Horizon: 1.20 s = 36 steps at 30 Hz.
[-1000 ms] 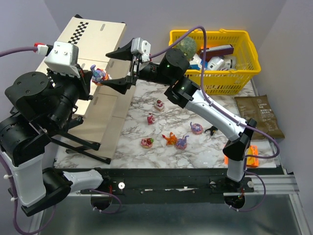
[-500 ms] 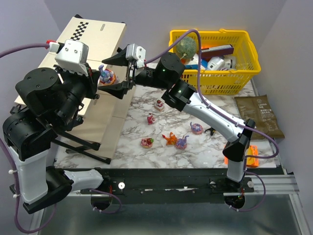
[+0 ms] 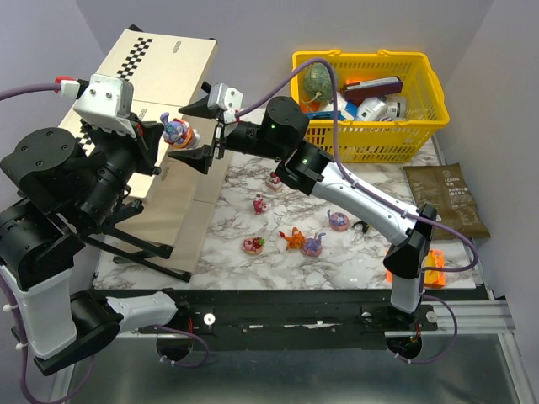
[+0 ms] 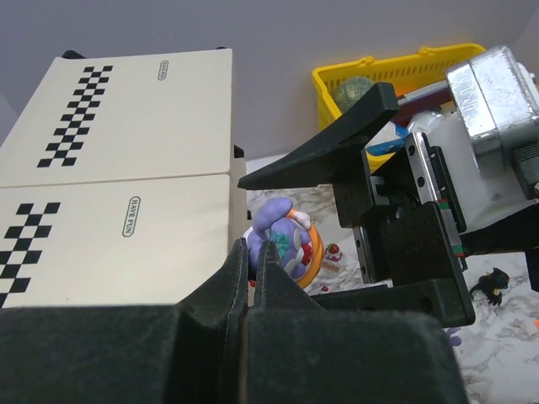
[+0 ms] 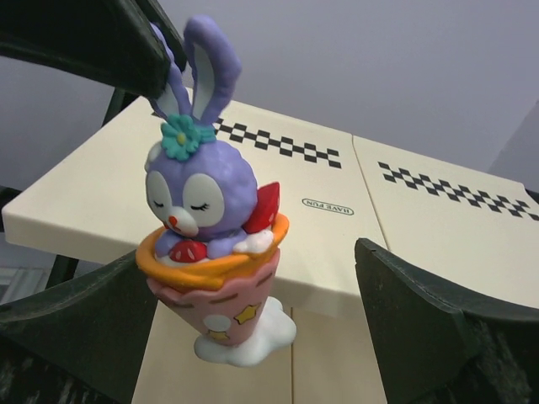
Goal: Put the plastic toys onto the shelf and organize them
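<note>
The left end effector (image 4: 251, 252) is pressed together, pinching one long ear of a purple rabbit figurine (image 5: 206, 244), so the toy hangs upright from that ear. The rabbit has a teal flower on its head and closed eyes, and it sits in an orange-rimmed pink cone on a white base. In the right wrist view the beige panels and checkered strips of the shelf (image 3: 160, 59) lie behind and below it; whether the base touches a panel cannot be told. The right end effector (image 3: 174, 133) reaches across from the table side with its fingers spread wide, one on each side of the figurine and neither touching it. The other plastic toys lie loose on the marble-patterned table (image 3: 227, 252), well apart from the shelf: a small red one (image 3: 274, 179), another red one (image 3: 259, 203), a pink doughnut piece (image 3: 253, 245), an orange figure (image 3: 293, 238) just beside a purple-and-pink one (image 3: 314, 246), a further pink one (image 3: 338, 220) and a small black one (image 3: 364, 225). A yellow basket (image 3: 421, 76) stands at the far right of the table.
</note>
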Each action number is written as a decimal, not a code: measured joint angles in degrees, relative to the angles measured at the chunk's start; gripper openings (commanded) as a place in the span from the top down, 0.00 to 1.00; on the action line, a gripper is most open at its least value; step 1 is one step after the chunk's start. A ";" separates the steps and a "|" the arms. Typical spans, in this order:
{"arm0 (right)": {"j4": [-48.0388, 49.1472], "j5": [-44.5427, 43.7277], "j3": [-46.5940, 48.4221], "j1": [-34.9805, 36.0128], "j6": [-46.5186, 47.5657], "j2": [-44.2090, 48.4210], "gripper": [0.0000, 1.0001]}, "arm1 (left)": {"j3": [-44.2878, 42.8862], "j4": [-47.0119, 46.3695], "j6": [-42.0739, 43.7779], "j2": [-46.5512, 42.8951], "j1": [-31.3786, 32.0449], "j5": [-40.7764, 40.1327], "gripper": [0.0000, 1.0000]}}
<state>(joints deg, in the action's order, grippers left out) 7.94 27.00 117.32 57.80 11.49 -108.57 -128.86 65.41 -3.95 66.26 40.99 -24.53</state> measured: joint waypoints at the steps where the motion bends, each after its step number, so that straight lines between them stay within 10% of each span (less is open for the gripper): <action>1: -0.15 -0.31 -0.07 0.00 0.13 0.00 0.12 | 0.00 -0.13 0.00 -0.07 0.00 0.20 1.00; 9: -1.31 -0.57 -0.09 0.28 0.83 0.04 0.66 | 1.01 -2.47 0.22 -0.59 -0.02 0.66 1.00; 15: -1.90 -0.57 -0.35 1.07 0.24 0.09 0.92 | 3.06 -5.27 0.44 -1.77 -0.15 -0.15 0.30; 18: -1.55 -1.53 -0.35 1.07 -2.80 0.17 0.96 | 7.61 -7.10 -0.13 -3.87 -0.09 0.90 0.14; 26: -0.11 -1.75 -0.39 0.96 -8.76 0.70 0.99 | 24.63 -19.52 -0.26 -12.59 0.00 3.39 0.15; 36: 0.59 0.52 -2.75 0.96 -10.62 2.43 0.99 | 26.05 -29.03 -2.25 -14.29 0.00 3.82 0.34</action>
<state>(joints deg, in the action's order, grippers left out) 8.54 27.53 114.56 58.76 0.86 -106.15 -102.80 36.38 -6.20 51.96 40.99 -20.71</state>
